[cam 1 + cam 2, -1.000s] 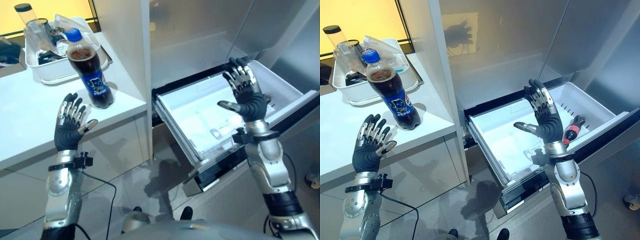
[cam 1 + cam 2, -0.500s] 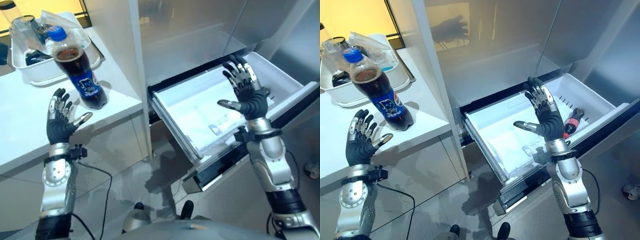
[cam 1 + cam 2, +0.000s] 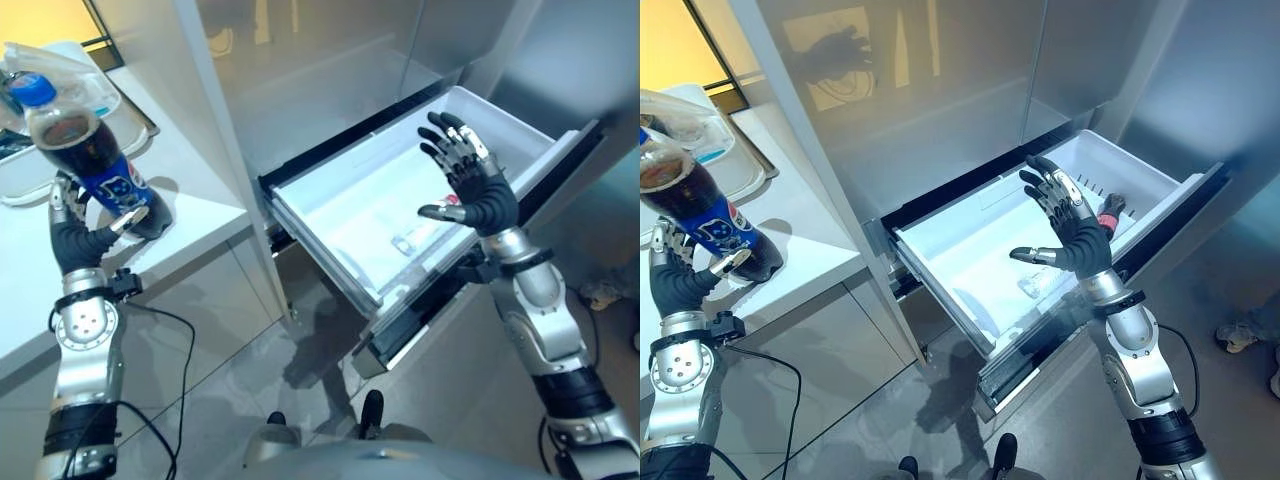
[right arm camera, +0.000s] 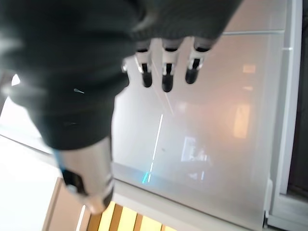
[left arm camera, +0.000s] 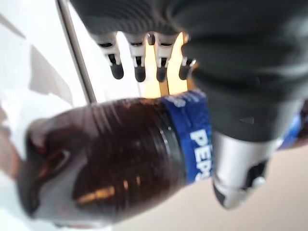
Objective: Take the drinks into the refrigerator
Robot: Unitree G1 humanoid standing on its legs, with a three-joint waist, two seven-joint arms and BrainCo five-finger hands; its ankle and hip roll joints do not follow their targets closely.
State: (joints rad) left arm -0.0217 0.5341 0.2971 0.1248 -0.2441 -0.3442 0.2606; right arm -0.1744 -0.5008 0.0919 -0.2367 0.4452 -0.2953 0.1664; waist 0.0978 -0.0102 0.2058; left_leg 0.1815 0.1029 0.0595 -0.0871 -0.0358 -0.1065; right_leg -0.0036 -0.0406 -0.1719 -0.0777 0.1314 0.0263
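White desk (image 3: pixel 190 175) at left w/ cabinet fronts (image 3: pixel 840 350) below. Grey tiled floor (image 3: pixel 300 380), glossy, reflective. Steel-grey wall panels (image 3: pixel 940 90) behind. Warm yellow window light (image 3: pixel 670 50) top left.

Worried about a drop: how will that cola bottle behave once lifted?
The cola bottle looks nearly full, so probably heavy. Tall with a narrow base, it may tip if nudged. Its smooth, round plastic could slip; the left hand is open beside it.

The left hand (image 3: pixel 72 238) is closing in on the dark cola bottle with the blue label (image 3: pixel 100 176) on the white counter (image 3: pixel 190 190), thumb now alongside its base, fingers straight.
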